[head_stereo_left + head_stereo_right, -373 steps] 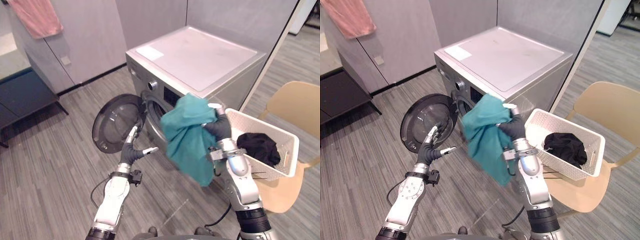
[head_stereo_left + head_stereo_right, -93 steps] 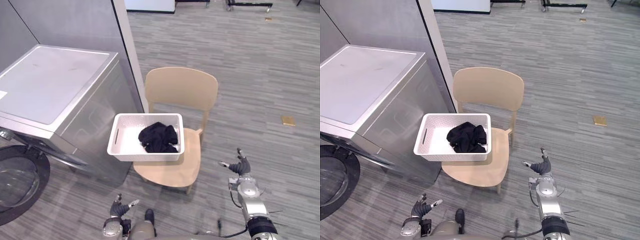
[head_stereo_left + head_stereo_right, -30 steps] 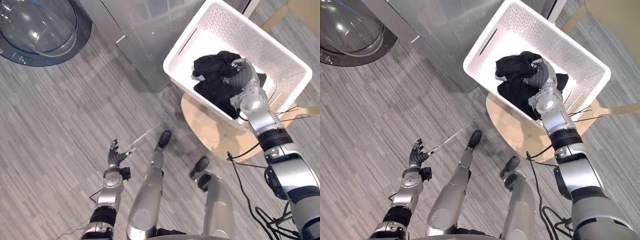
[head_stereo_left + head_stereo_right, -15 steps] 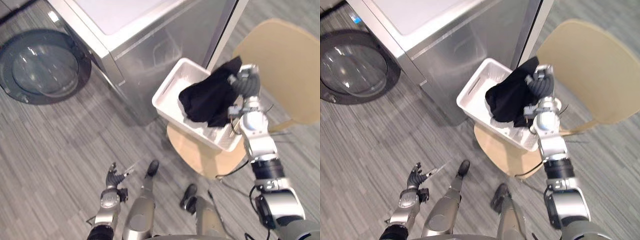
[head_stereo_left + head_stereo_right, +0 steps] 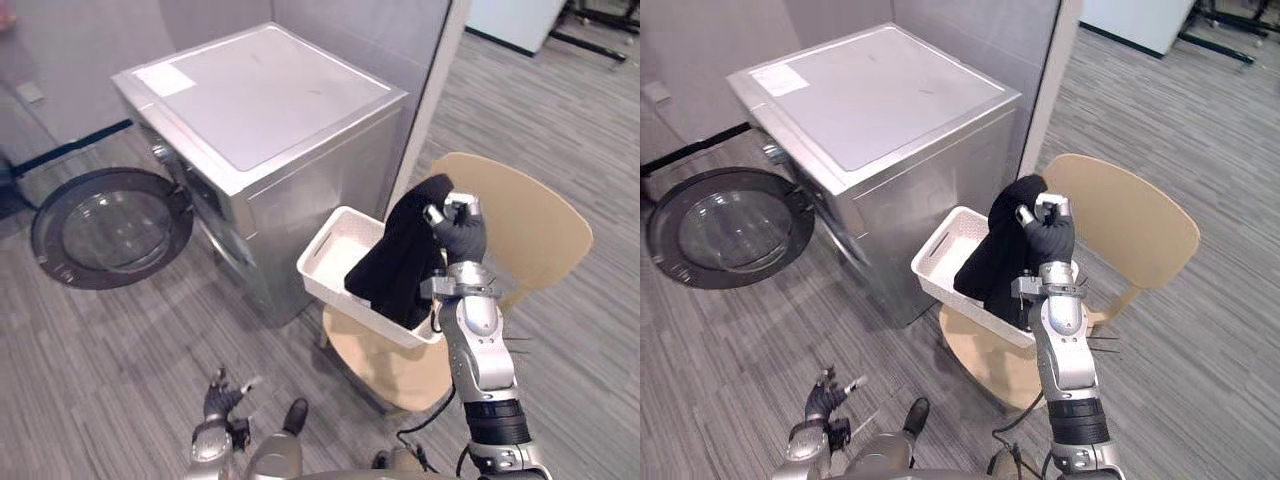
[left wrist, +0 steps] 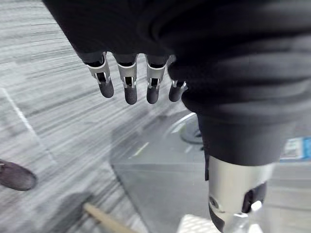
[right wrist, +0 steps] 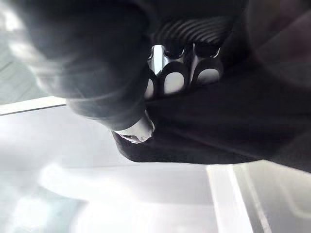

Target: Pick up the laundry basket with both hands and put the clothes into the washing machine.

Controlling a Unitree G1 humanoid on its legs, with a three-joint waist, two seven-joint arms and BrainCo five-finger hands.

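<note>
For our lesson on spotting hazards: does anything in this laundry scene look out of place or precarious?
The white basket sits skewed on the chair, one corner overhanging the seat towards the washing machine. The right robot hand holds a black garment hanging down into it. The left robot hand hangs open near the floor.

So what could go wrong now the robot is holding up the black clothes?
1. The right hand grips the black garment by one end, so it might slip and drop on the floor.
2. Its loose end hangs down at the white basket; it could snag and tug the basket off the chair.
3. The open door is round the corner of the washing machine, and the left hand is low and open, so nothing helps.
</note>
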